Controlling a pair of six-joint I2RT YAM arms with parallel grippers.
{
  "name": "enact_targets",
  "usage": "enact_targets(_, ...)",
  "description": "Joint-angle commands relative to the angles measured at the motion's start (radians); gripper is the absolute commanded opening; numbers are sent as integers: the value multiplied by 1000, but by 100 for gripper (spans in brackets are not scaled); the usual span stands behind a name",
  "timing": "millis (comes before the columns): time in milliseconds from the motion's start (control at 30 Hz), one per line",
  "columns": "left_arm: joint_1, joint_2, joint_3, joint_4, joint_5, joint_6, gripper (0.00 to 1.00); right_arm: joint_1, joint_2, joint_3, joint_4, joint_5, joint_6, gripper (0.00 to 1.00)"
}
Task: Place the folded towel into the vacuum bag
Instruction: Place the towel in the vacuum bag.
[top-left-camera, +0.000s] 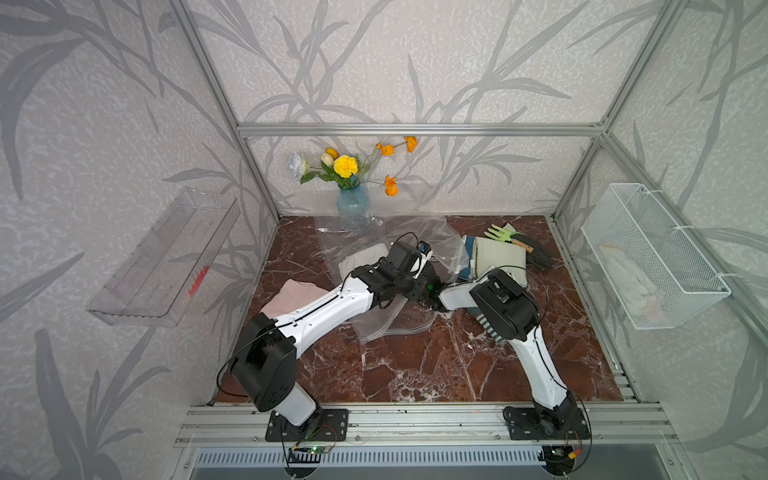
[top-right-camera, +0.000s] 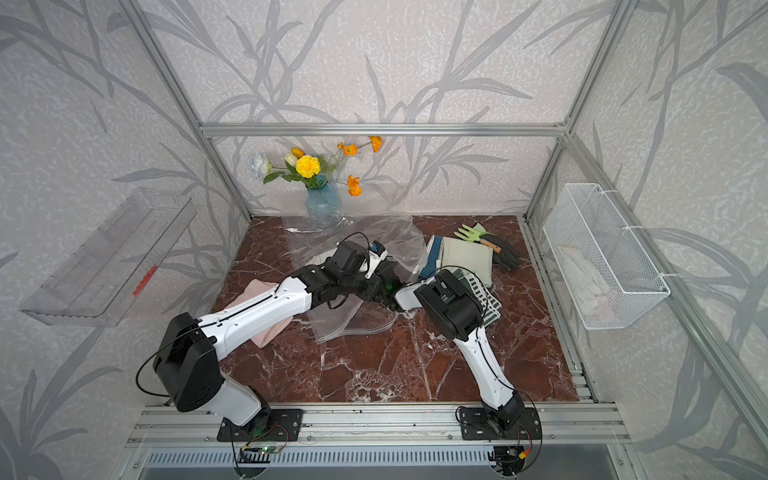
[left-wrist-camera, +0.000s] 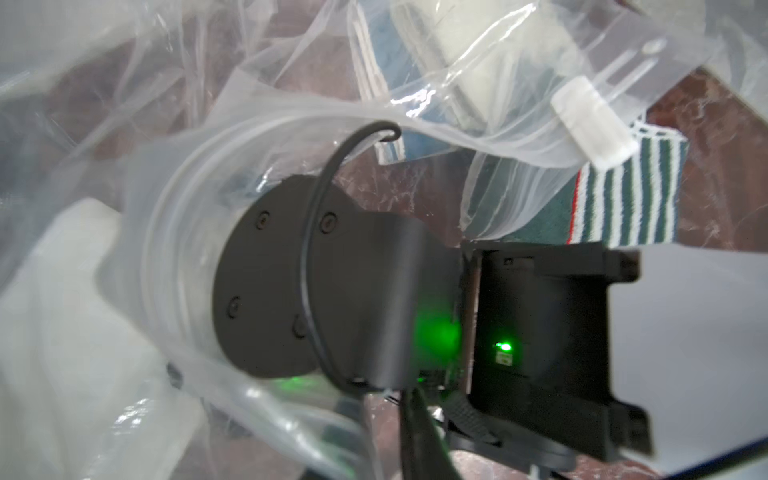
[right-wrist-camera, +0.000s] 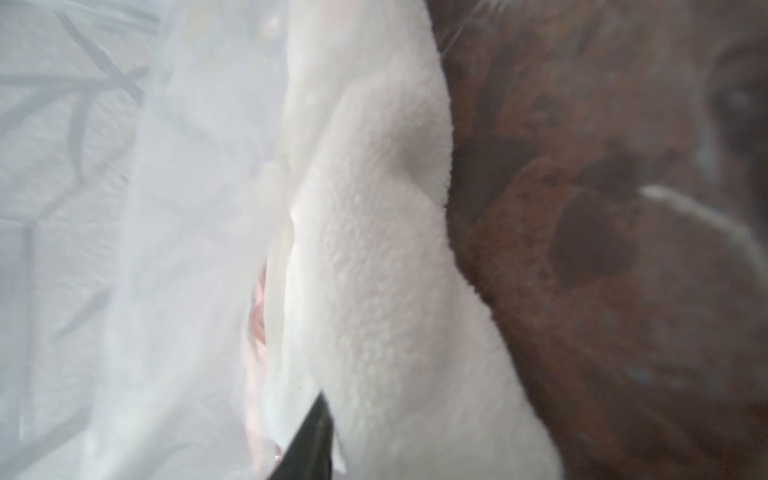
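Note:
The vacuum bag (top-left-camera: 399, 237) (top-right-camera: 374, 232) lies crumpled mid-table, clear and crinkly, its zip edge (top-left-camera: 395, 328) towards the front. A white folded towel (top-left-camera: 363, 255) (right-wrist-camera: 374, 249) lies inside it. My right arm's wrist (left-wrist-camera: 291, 282) reaches in through the bag's mouth. One dark finger (right-wrist-camera: 311, 440) rests against the towel's fold, and the towel hides the other. My left gripper (left-wrist-camera: 444, 411) is at the bag's mouth beside that wrist, its two fingers slightly apart and open. The white slider clip (left-wrist-camera: 594, 124) sits on the zip edge.
A pink towel (top-left-camera: 291, 295) lies under my left forearm. Folded towels (top-left-camera: 498, 253), a striped one (left-wrist-camera: 623, 187), a green hand fork (top-left-camera: 500, 233) and a black glove (top-left-camera: 538, 255) lie at the right. A flower vase (top-left-camera: 353, 203) stands at the back; wall basket (top-left-camera: 652, 257) right.

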Motion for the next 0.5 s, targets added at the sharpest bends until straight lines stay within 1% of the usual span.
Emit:
enact_targets(0, -28, -64, -46, 4, 103, -43, 37, 11, -108, -133, -42, 5, 13, 54)
enact_targets(33, -25, -82, -69, 23, 101, -65, 41, 11, -151, -185, -43, 3, 13, 60)
enact_targets(133, -17, -133, -126, 78, 101, -122, 54, 20, -265, -331, -67, 13, -21, 69)
enact_targets(233, -7, -178, -157, 100, 103, -174, 62, 23, -355, -465, -113, 18, -41, 72)
enact_targets(300, 6, -218, -169, 99, 85, -211, 64, 24, -422, -555, -109, 7, -35, 72)
enact_targets(333, 17, -242, -178, 103, 72, -230, 64, 25, -469, -594, -139, 6, -41, 71)
enact_targets(367, 31, -266, -185, 108, 64, -246, 64, 25, -518, -626, -190, 9, -54, 71)
enact_targets(400, 53, -290, -193, 113, 53, -272, 64, 25, -580, -646, -282, 11, -87, 70)
enact_targets(467, 105, -324, -194, 107, 22, -336, 64, 25, -719, -654, -531, 38, -179, 69)
